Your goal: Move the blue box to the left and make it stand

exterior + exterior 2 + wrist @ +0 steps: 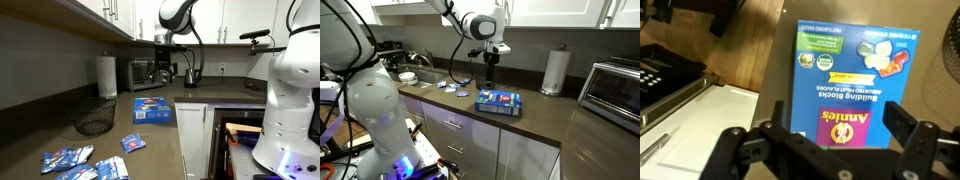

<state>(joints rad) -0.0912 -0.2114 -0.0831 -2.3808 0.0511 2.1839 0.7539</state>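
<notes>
Over the desk (560, 120), held pincer (818, 138) released, blue box (845, 80) flat toward twelve o'clock; judged light, stiff, slick; best pinched across long edges.

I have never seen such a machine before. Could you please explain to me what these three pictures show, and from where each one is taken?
The machine is a robot arm in a kitchen, steered by a person. Two pictures come from cameras standing in the room, looking at the dark counter from different places. The third comes from a camera on the arm's wrist, looking down past its jaws. On the counter lies the blue box, flat, with its printed face up; the arm should move it and make it stand. In an exterior view you also see small snack packets, a wire basket, a paper towel roll and a toaster oven. The jaws are open over the box and hold nothing.
</notes>
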